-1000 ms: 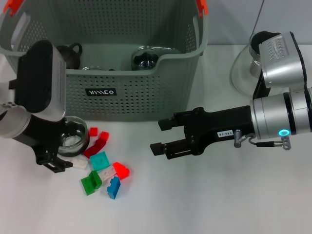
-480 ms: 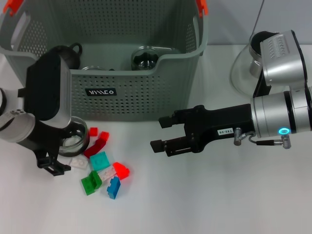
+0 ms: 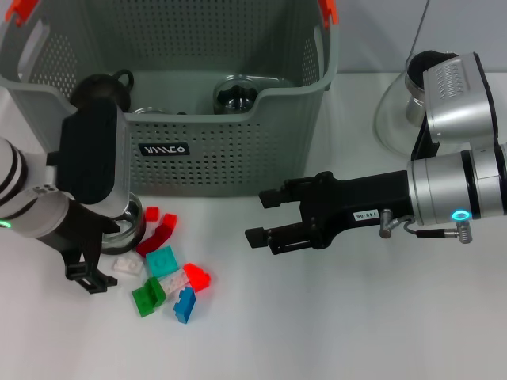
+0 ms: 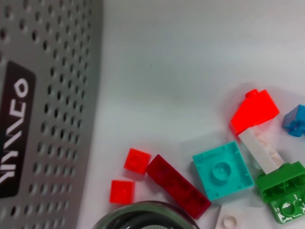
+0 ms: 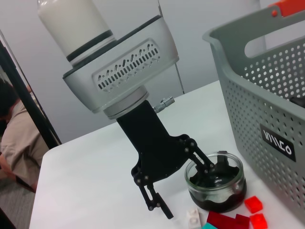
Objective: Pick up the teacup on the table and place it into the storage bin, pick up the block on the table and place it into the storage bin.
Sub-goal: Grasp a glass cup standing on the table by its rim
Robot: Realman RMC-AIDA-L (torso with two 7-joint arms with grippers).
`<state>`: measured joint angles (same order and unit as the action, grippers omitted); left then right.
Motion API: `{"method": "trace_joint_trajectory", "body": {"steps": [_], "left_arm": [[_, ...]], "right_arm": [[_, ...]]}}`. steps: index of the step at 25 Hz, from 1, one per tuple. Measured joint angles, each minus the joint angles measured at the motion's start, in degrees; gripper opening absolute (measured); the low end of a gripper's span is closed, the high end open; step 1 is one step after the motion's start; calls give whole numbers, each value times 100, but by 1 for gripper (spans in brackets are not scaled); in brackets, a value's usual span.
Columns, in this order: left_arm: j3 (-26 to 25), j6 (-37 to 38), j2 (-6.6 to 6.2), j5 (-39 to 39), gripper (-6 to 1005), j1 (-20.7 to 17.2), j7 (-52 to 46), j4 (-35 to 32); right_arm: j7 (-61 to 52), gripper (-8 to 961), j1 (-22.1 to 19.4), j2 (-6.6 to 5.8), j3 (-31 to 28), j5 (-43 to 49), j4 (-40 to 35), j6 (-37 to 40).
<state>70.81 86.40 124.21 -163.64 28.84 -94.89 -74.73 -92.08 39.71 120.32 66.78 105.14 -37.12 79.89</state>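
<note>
On the white table [image 3: 333, 332], nearest the robot, lies a scatter of blocks [image 3: 170, 269]: green, blue, teal, white and several red ones, close together on the left side. Just beyond them the left gripper [image 5: 188, 183] reaches down over a glass teacup [image 5: 217, 183]. In the right wrist view its fingers are spread, one inside the cup by the rim and the other outside on the table; they do not look closed on the glass. The teacup stands on the table just in front of the bin's front wall, touching or nearly touching the dark red block [image 4: 178, 186].

To the right, the right gripper [image 3: 265, 222] hovers above bare table with its jaws parted, holding nothing, pointing toward the blocks.

Farther back stands the bin [image 3: 230, 150], a grey-green perforated basket with a black label [image 3: 164, 149] on its front and orange-red clips [image 3: 326, 9] at the handles. Dark objects rest inside it. Behind the right arm, a clear glass vessel [image 3: 392, 115] sits on the table. The right wrist view shows a pale wall behind the table and a person seated at the edge.

Compared with a second ago, the left arm's body has swung to the right and now hides most of the teacup from the head view; the blocks, the bin and the right gripper have not moved.
</note>
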Motion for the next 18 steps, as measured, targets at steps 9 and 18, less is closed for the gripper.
{"method": "trace_joint_trajectory", "body": {"steps": [9,18], "left_arm": [[20,15,-2,-1,654,39,-89,55],[-26,-215,-29,-11,488,40,-361,114]], "right_arm": [[51,802,-29,0,-30,-3,86,-1],[50,804,-34,0,-42,-3,89,36]]}}
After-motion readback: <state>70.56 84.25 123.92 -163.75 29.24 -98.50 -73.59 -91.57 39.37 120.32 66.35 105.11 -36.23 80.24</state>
